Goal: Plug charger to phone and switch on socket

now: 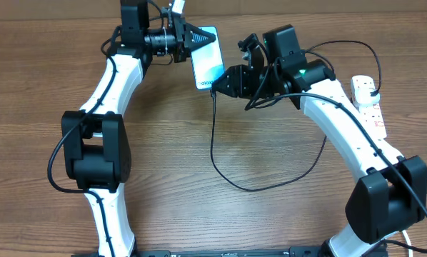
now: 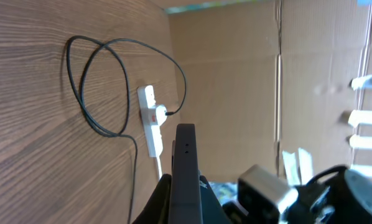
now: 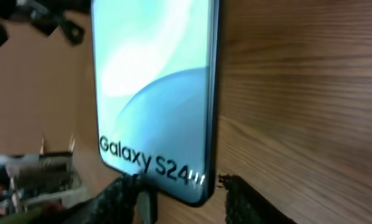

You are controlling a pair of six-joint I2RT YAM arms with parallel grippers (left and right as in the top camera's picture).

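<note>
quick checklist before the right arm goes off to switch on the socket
1. left gripper clamped on phone: ok
2. charger tip seated in phone: looks ok, the cable runs into that edge
3. right gripper open, fingers either side of the phone's lower end: ok
4. plug of the charger in socket: ok
5. socket turned on: cannot tell, too small to read

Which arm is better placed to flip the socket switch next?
Right, likely. The socket lies on its side, and the right pincer stands open; the left pincer is shut on the phone.
</note>
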